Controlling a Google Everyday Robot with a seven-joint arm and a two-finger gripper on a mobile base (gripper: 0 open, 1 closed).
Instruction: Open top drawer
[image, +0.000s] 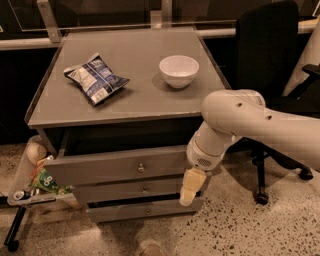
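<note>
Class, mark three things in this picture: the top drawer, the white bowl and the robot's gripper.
top drawer (100, 170), camera view, left half of its grey front.
white bowl (179, 79), camera view, its outer wall.
gripper (187, 192), camera view, its pale tip, below the top drawer's right end.

It looked like an office break area: a black swivel chair (265, 50) on castors stood on a speckled floor (240, 230) beside a grey cabinet (135, 105) bearing a chip bag (96, 77) and a bowl (178, 70). The gripper (189, 187) hung at the cabinet's front, near its chair-side end.
</note>
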